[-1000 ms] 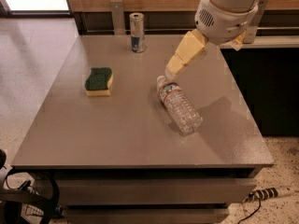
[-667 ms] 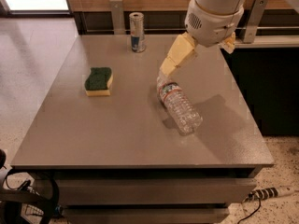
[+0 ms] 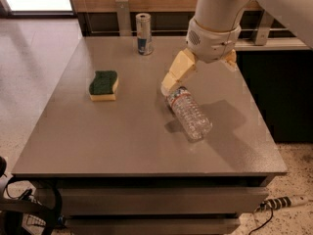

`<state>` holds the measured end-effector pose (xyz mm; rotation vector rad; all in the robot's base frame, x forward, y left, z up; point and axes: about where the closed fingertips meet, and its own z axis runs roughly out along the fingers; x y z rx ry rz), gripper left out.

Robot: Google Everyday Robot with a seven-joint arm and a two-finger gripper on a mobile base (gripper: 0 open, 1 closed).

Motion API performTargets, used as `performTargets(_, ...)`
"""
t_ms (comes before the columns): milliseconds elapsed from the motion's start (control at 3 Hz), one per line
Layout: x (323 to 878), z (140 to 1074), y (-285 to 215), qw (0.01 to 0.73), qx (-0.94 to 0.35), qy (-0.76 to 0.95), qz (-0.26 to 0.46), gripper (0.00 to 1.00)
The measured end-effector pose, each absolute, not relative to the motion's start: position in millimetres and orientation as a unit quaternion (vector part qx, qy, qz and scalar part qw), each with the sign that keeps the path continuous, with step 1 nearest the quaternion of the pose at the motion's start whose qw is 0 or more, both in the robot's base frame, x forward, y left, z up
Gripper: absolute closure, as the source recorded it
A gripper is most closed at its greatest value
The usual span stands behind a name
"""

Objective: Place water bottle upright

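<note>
The water bottle (image 3: 190, 114) is clear and ribbed and lies on its side on the grey table (image 3: 122, 141), right of centre. Its neck end, with a red label band, points to the back left, and its base points to the front right. My gripper (image 3: 198, 78) hangs over the neck end with its fingers spread open. The left cream finger (image 3: 177, 71) reaches down so that its tip is at the bottle's cap. The right finger (image 3: 230, 59) shows only partly behind the wrist. The gripper holds nothing.
A slim silver-and-blue can (image 3: 144, 34) stands upright at the table's back edge. A green-and-yellow sponge (image 3: 103, 85) lies at the left of centre. A dark counter and rail run behind the table, and floor lies to the left and right.
The arm has moved left and down, bringing the left finger's tip to the bottle's neck end. The bottle, can and sponge have not moved.
</note>
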<state>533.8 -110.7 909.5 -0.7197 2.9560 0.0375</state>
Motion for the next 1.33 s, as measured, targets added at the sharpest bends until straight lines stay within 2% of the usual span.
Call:
performTargets(667,525,867,-89,0.030,-0.229,0.972,0.032,0.00)
performTargets(1333,530,834,-60,0.022,-0.228,0.973,0.010,0.00)
